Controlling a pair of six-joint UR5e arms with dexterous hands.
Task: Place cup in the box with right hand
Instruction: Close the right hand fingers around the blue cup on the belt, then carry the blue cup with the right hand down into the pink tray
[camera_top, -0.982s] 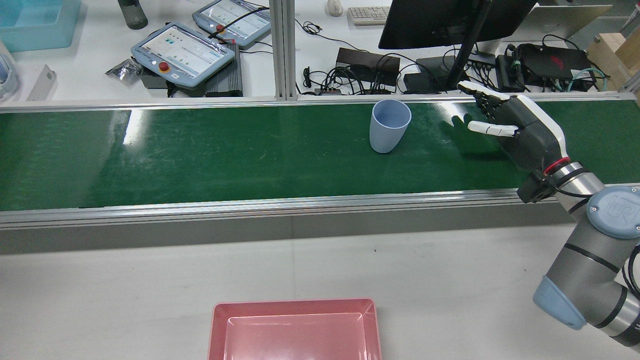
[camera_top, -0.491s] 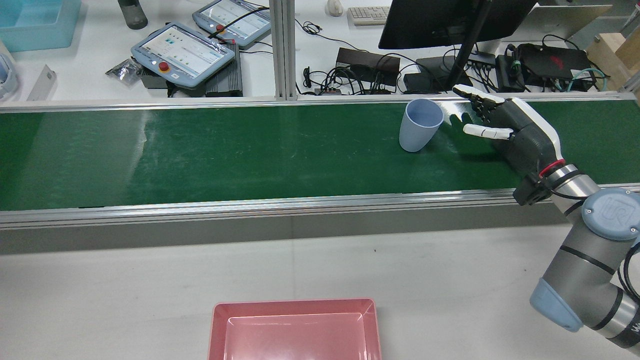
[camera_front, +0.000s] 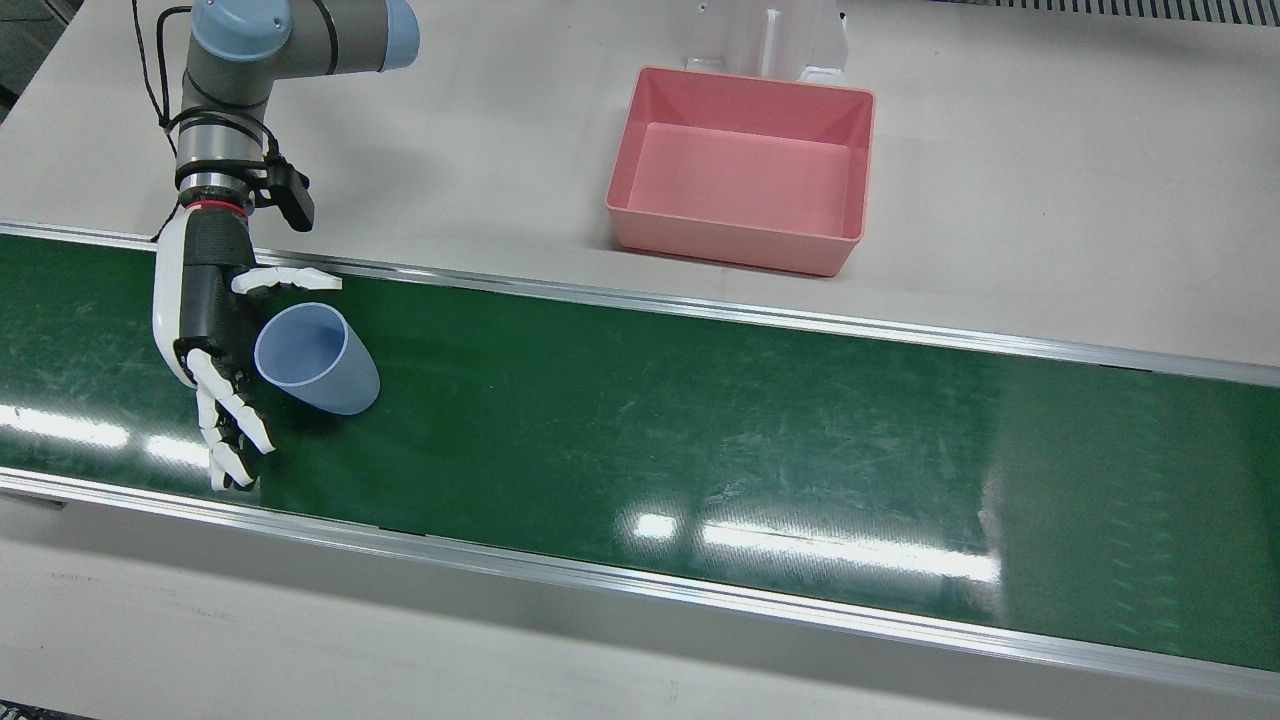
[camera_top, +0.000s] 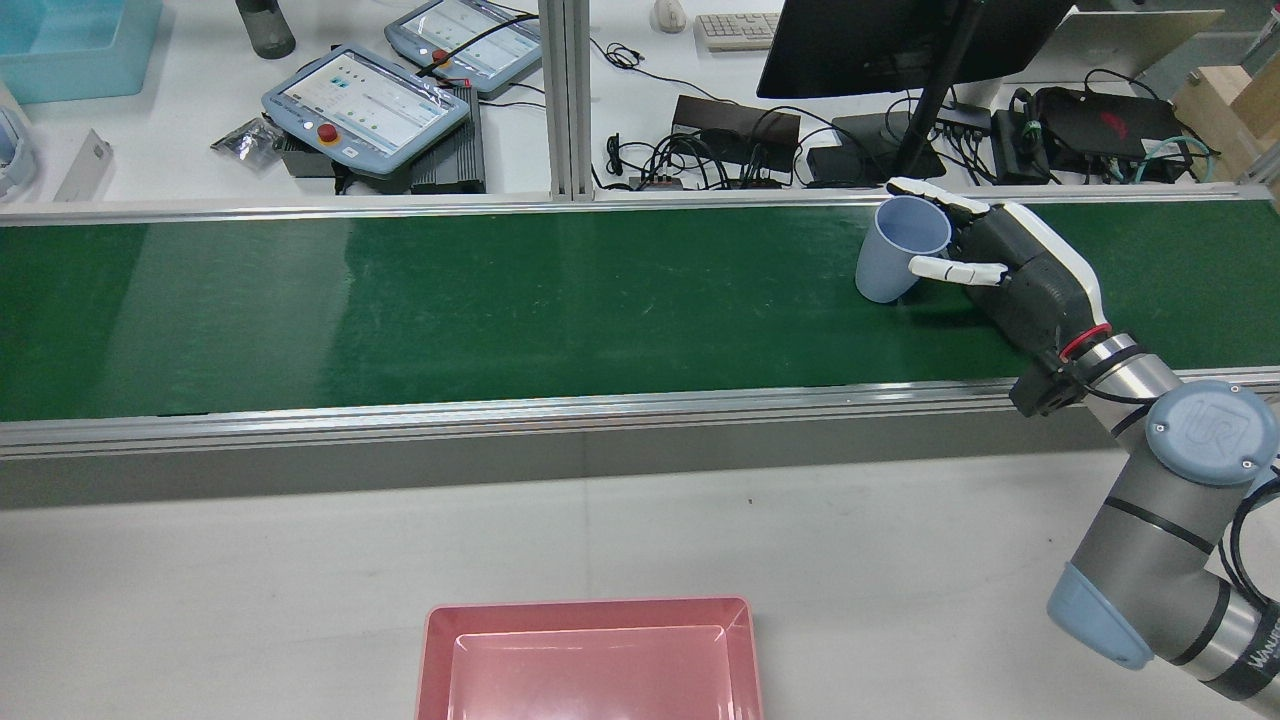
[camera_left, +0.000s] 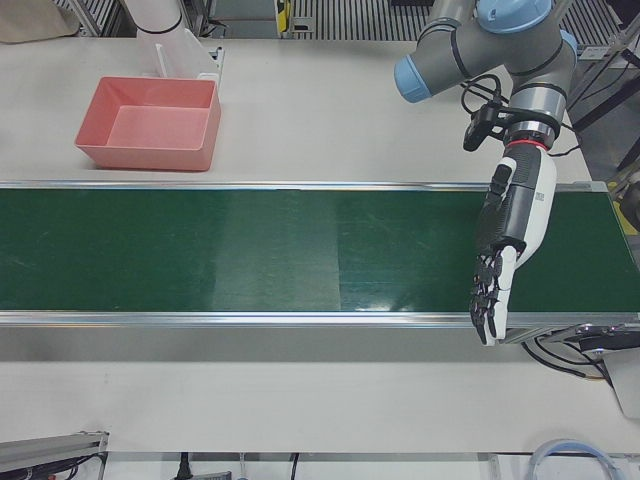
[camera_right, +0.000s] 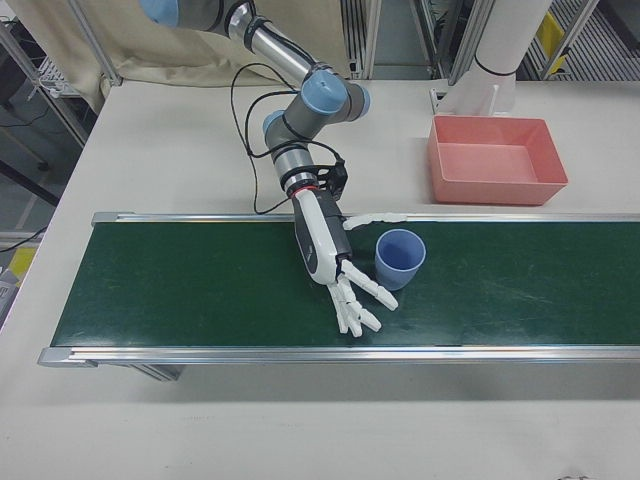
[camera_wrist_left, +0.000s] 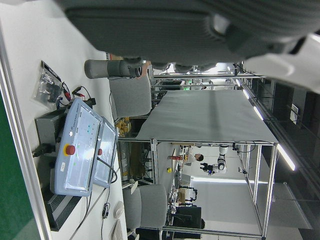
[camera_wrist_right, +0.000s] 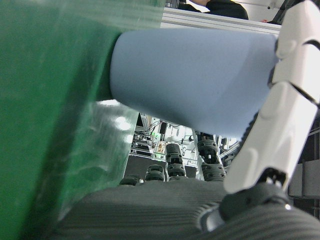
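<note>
Green belt (camera_front: 700, 420) — upright cup (camera_front: 318, 358), empty box (camera_front: 740, 165)

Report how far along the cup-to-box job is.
Done: the right hand has reached the blue cup on the green belt, fingers open around it. In hand: closing the grasp; the cup stands upright on the belt, not lifted. Left: grip, lift, carry to the empty pink box, release. The left hand hangs open, idle.
</note>
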